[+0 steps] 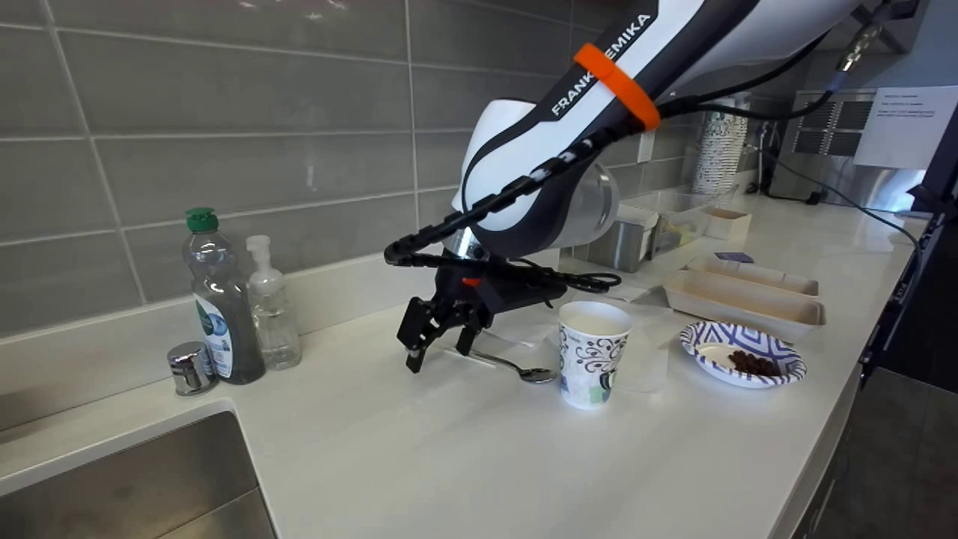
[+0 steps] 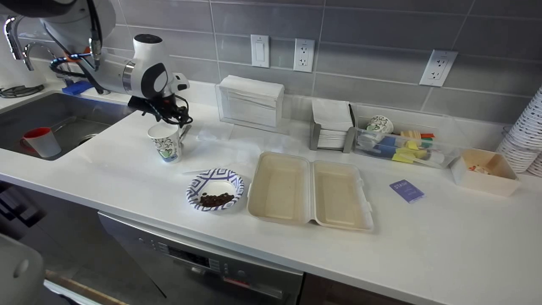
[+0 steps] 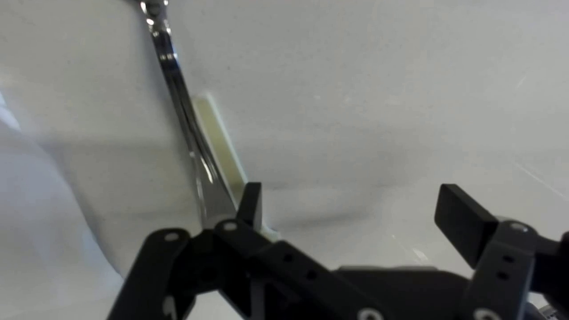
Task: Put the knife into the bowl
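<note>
While the arm (image 1: 516,150) leans over the far part of the tabletop (image 1: 419,457), its claw (image 3: 351,200) stands low with the jaws wide apart, holding nothing. The slim metal utensil (image 3: 189,126), rounded like a spoon at one end, lies on the tabletop on the far side of the paper cup (image 1: 591,367). Its rounded end sits just beside the cup; whether they touch, I cannot tell. Its other end is hidden by one of the fingers (image 3: 251,206) in the wrist view, and a thin pale strip (image 3: 222,146) lies alongside it. The bowl (image 2: 194,186), patterned in blue and white, stands to the right of the cup and nearer, with dark brown bits (image 2: 215,200) in its near part. Just right of the bowl lies a hinged takeout box (image 2: 279,186), open. To the left, by the sink (image 1: 127,479) and near the tiled wall (image 1: 262,172), stand a soap bottle (image 1: 213,299) and a pump bottle (image 1: 273,307).
</note>
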